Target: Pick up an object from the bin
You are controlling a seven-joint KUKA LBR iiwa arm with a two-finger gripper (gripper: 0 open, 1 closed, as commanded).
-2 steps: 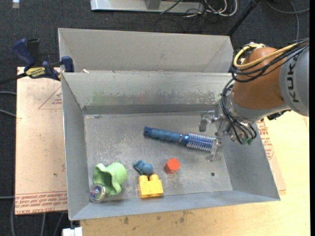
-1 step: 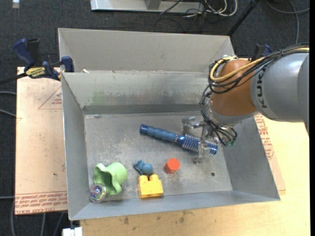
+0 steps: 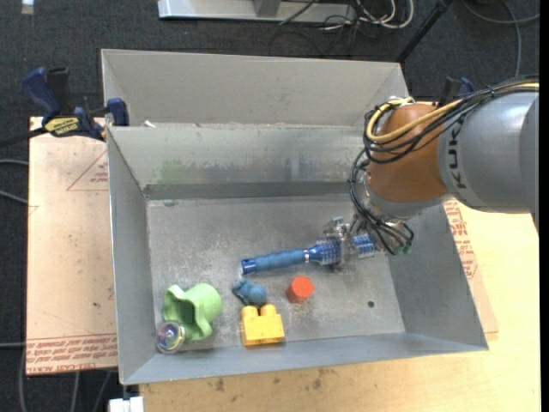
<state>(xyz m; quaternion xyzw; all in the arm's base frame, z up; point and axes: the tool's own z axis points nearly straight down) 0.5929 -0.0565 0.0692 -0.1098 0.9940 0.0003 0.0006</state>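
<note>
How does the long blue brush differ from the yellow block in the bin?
The blue brush is long and slim, while the yellow block is short and boxy. The brush lies across the middle of the floor with its bristled end by the gripper. The block sits near the front wall, away from the gripper. Both rest on the floor of the bin.

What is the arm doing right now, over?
Gripper low at bristle end of blue brush, mid-bin. Small red piece near the handle, apart. Nothing on top of the brush.
</note>
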